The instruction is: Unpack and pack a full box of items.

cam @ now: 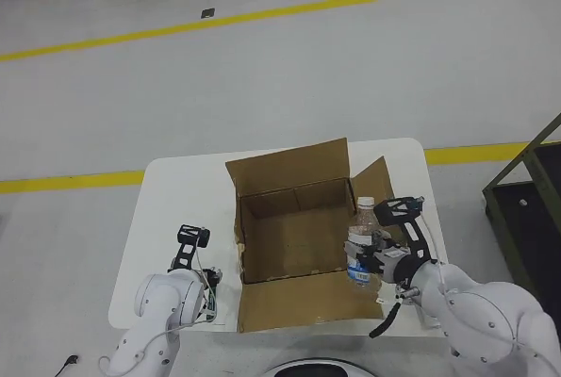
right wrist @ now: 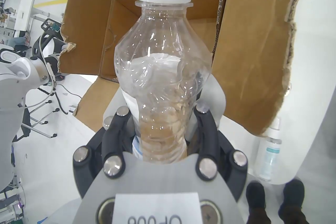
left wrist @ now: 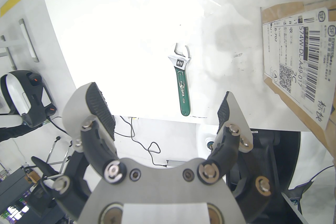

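Clamped in my right gripper (right wrist: pixel 168 104), the clear, dented water bottle (right wrist: pixel 162 57) with white cap hangs at the right wall of the open cardboard box (cam: pixel 289 302). My left gripper (left wrist: pixel 162 104) hovers spread open over a green-handled adjustable wrench (left wrist: pixel 181 80) on the white table (left wrist: pixel 118 12).

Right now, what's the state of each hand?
Left hand: open, holding nothing.
Right hand: closed on the clear bottle.
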Controlling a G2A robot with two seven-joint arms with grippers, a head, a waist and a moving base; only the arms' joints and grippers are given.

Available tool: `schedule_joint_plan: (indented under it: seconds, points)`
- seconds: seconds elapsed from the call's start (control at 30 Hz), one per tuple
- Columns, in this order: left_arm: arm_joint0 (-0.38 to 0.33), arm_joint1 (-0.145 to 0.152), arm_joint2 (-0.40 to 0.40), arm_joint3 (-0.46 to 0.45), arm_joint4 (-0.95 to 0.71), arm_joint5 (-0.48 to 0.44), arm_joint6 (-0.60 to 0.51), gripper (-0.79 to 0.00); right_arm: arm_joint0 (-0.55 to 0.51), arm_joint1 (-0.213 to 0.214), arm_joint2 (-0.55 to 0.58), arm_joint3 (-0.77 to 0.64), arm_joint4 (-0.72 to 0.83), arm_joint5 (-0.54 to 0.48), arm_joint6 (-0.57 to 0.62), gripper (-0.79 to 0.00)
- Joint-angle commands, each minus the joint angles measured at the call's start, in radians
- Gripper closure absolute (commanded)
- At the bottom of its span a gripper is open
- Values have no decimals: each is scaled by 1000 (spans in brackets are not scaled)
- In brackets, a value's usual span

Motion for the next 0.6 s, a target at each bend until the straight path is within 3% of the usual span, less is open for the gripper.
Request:
schedule_joint_plan:
  seconds: [0.0,0.1,0.23,0.57]
  points:
    - [0,0,0,0,0,0,0,-785,0,0,0,0,0,0,0,0]
    - [0,0,0,0,0,0,0,-785,-1,0,0,1,1,-2,-10,0]
    - [0,0,0,0,0,0,0,-785,12,-1,-31,84,2,-21,-110,0]
    - [0,0,0,0,0,0,0,-785,285,-40,-314,458,74,-6,-273,0]
